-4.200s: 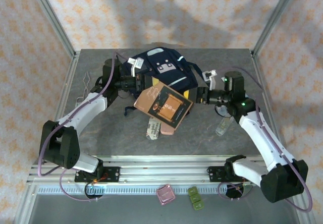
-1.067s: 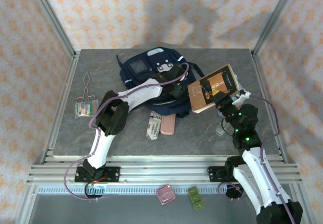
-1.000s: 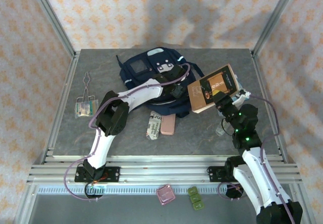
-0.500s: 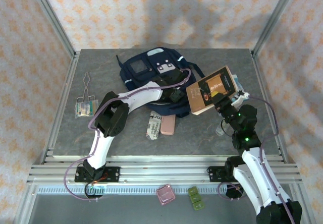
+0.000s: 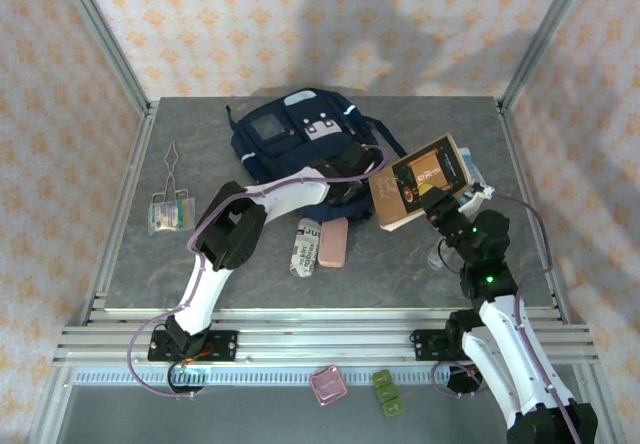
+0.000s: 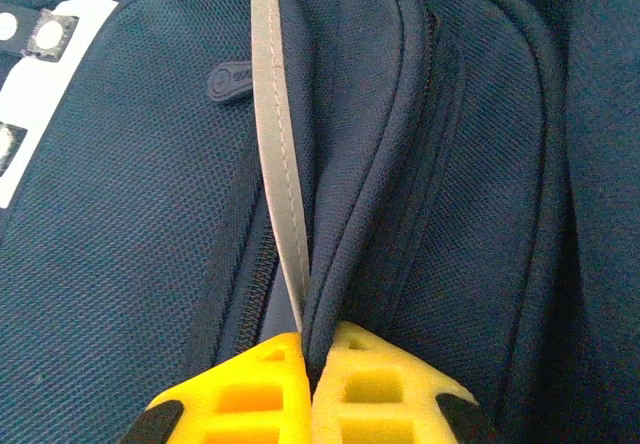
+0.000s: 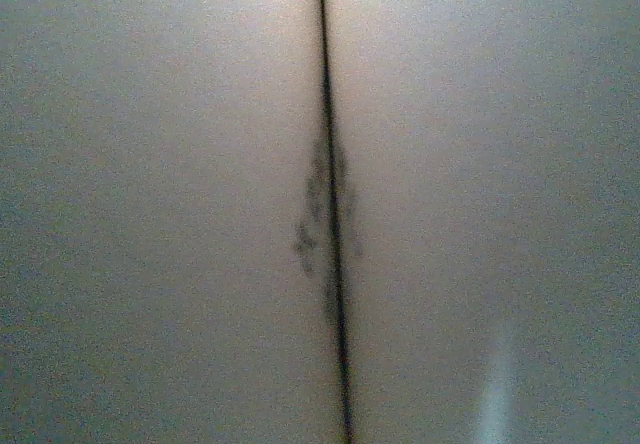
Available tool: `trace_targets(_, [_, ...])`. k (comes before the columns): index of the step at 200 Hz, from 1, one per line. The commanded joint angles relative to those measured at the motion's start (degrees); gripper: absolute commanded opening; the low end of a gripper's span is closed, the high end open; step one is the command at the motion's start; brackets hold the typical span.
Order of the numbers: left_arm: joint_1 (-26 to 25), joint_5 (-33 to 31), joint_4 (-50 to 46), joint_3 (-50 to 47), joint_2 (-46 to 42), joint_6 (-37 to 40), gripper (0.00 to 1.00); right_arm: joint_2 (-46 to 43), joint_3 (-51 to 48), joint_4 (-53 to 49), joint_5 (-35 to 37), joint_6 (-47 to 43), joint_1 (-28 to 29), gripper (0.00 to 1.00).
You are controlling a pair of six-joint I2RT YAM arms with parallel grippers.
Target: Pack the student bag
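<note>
Between left tool [image 6: 310, 374] tips: student bag [image 6: 120, 214] fold.

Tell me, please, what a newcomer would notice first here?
The navy student bag lies at the far middle of the table, a fold of it pinched by the left gripper. To its right, the right gripper holds a brown book tilted above the table.

Both arms have white shells and black joints. The left arm [image 5: 280, 189] has a thin purple cable [image 5: 196, 232] running along it, and the right arm [image 5: 505, 339] shows a small green light [image 5: 487, 280] on one black joint. The left arm's fingertips [image 6: 250, 389] are yellow plastic with moulded recesses
</note>
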Motion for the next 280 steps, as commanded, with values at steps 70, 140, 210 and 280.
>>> trace_targets(70, [6.25, -4.83, 3.25, 5.07, -19.04, -4.66, 0.0, 11.6, -2.74, 20.99, -10.75, 8.41, 2.77, 0.0])
trace_targets(140, [6.27, -3.74, 2.01, 11.37, -17.64, -7.39, 0.0, 42.91, 11.79, 42.25, -5.5, 19.27, 16.14, 0.0])
trace_targets(210, [6.18, -2.02, -0.46, 15.51, -16.48, -9.92, 0.0, 75.94, 37.38, 49.75, -1.27, 31.57, 20.65, 0.0])
trace_targets(280, [5.66, -0.23, -0.73, 15.04, -15.96, -12.61, 0.0, 103.5, 78.24, 23.32, 2.03, 32.67, 23.31, 0.22])
